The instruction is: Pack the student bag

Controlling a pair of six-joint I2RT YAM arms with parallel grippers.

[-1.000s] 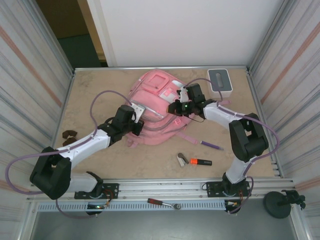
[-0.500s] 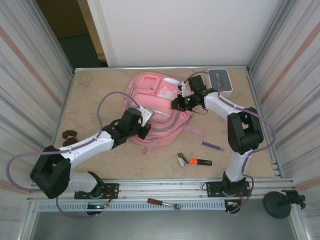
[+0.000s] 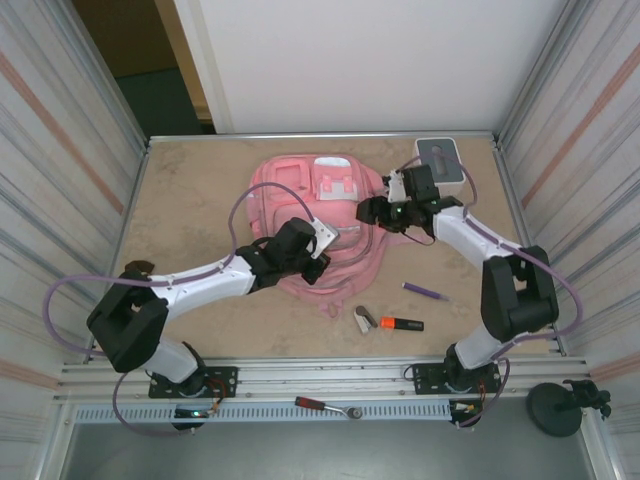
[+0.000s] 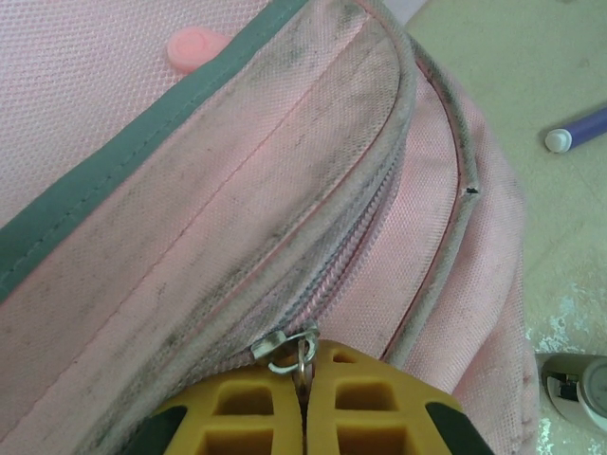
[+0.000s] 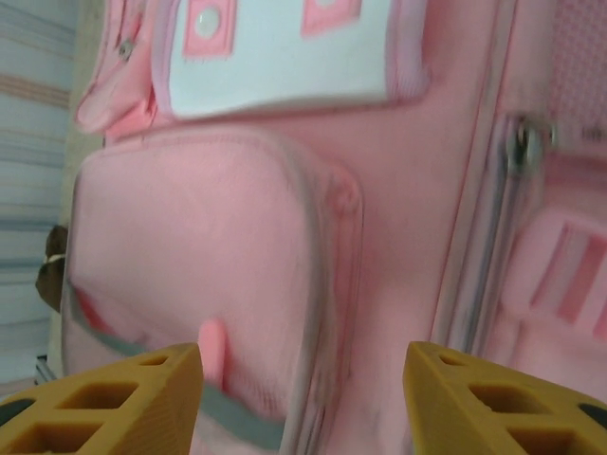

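Note:
The student bag [image 3: 300, 195] is a large pink backpack lying flat mid-table, front pockets up. My left gripper [image 3: 312, 268] is at its near edge, shut on the metal zipper pull [image 4: 294, 349] of a long dirty zip; the yellow fingers [image 4: 247, 412] pinch the pull's ring. At the bag's right side my right gripper [image 3: 376, 212] is open, its jaws wide apart over a pink front pocket [image 5: 199, 246] with nothing between them. A white-trimmed small pocket [image 5: 285, 47] lies beyond it.
A white box with a grey top [image 3: 440, 160] stands at the back right. A purple pen [image 3: 425, 291], an orange highlighter [image 3: 402, 324] and a small silver item [image 3: 365, 319] lie near the front right. A brown item [image 3: 135, 267] lies at the left edge.
The bag has flattened out. My left gripper has travelled right with the zipper pull. My right gripper has opened, let go of the bag and drawn right.

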